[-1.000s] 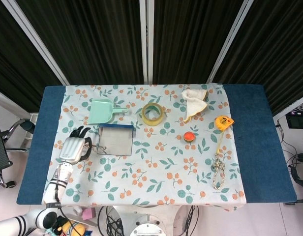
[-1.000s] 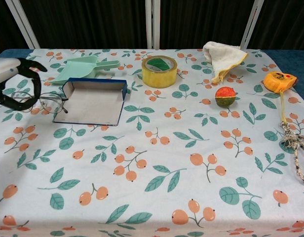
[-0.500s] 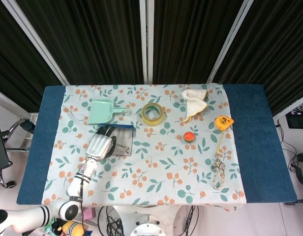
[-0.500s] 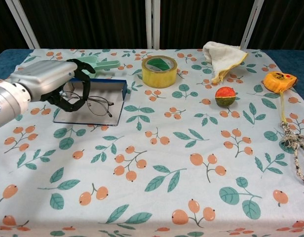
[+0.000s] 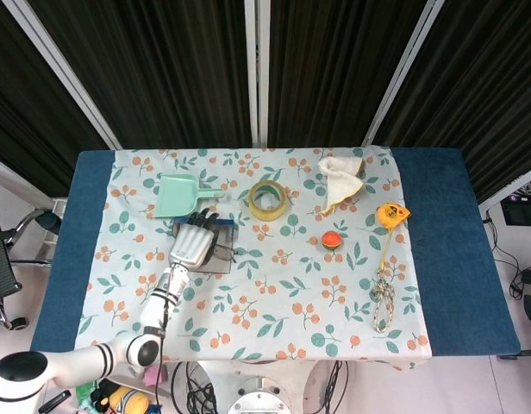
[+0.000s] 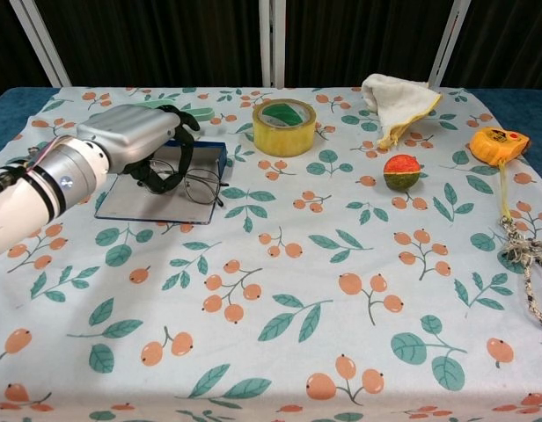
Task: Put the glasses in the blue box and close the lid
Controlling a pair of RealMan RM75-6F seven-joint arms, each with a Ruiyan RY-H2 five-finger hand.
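The blue box [image 6: 135, 205] [image 5: 222, 264] lies open and flat on the left part of the table, its blue rim raised at the back. My left hand [image 6: 141, 138] [image 5: 192, 243] hovers over the box and holds the thin-framed glasses [image 6: 194, 184] in its curled fingers. The glasses hang above the box's right half, with one lens past my fingers toward the right rim. In the head view the glasses are mostly hidden under my hand. My right hand appears in neither view.
A mint dustpan [image 5: 176, 195] lies just behind the box. A yellow tape roll [image 6: 284, 127] stands to its right, then a white cloth [image 6: 391, 99], a small orange-green fruit [image 6: 401, 171], a yellow tape measure [image 6: 498, 144] and a rope [image 6: 526, 253] at the right edge.
My left hand has carried the glasses rightward from beyond the box's left side to above the box's right half.
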